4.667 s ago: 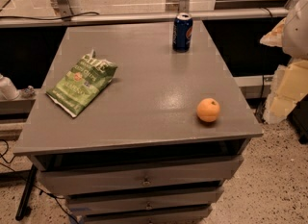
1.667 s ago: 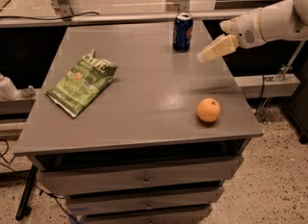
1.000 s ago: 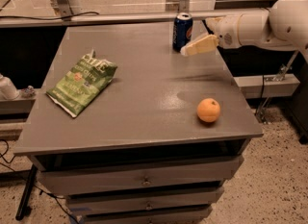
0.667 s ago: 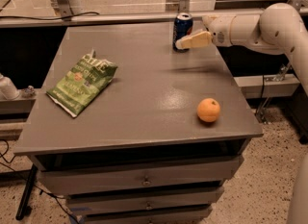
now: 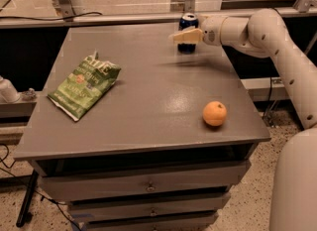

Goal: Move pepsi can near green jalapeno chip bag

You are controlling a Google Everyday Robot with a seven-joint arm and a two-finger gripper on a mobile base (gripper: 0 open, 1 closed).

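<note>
The pepsi can (image 5: 187, 23) stands upright at the far right of the grey table top (image 5: 143, 91), dark blue with a silver top. My gripper (image 5: 183, 37) has reached in from the right and its pale fingers (image 5: 185, 35) lie across the front of the can, hiding its middle. The green jalapeno chip bag (image 5: 84, 85) lies flat on the left side of the table, far from the can.
An orange (image 5: 215, 113) sits near the table's right front edge. Drawers (image 5: 148, 187) are below the top. My white arm (image 5: 277, 41) crosses from the right. A metal rail (image 5: 99, 19) runs behind the table. A small white object (image 5: 7, 89) stands at left.
My arm has swung in from the right edge of view and moved left across the table's far corner until the gripper is at the can. The can, bag and orange have not moved.
</note>
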